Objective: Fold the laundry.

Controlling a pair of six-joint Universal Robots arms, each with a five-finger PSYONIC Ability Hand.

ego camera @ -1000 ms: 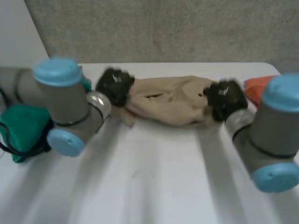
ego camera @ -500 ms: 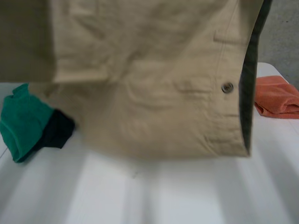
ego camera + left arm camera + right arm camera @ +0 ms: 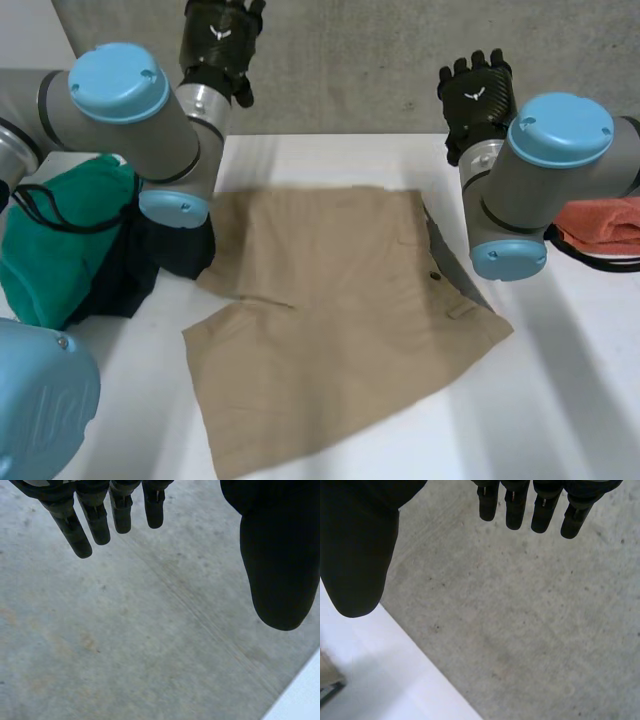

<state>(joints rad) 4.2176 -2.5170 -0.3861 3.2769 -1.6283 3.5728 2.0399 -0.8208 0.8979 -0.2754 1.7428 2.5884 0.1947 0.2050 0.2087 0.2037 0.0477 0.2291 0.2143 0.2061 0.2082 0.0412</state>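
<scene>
A tan garment (image 3: 330,320) with a button and a pocket lies spread flat on the white table (image 3: 560,400), one corner reaching the front edge. My left hand (image 3: 220,40) is raised above the garment's far left corner, in front of the grey wall, fingers straight and holding nothing. My right hand (image 3: 478,92) hangs above the far right corner, likewise open and empty. In the left wrist view the left hand (image 3: 277,555) has straight fingers (image 3: 80,535) spread apart from the thumb. The right hand (image 3: 360,545) looks the same in the right wrist view, and a tan corner (image 3: 327,676) peeks in by the thumb.
A green cloth (image 3: 55,240) and a black cloth (image 3: 150,260) lie bunched at the table's left, touching the tan garment's left edge. An orange cloth (image 3: 605,222) lies at the right edge. The grey wall (image 3: 380,60) stands right behind the table.
The tan garment went from bunched between both hands, to held up before the camera, to lying flat on the table. Both hands have let go and risen toward the wall.
</scene>
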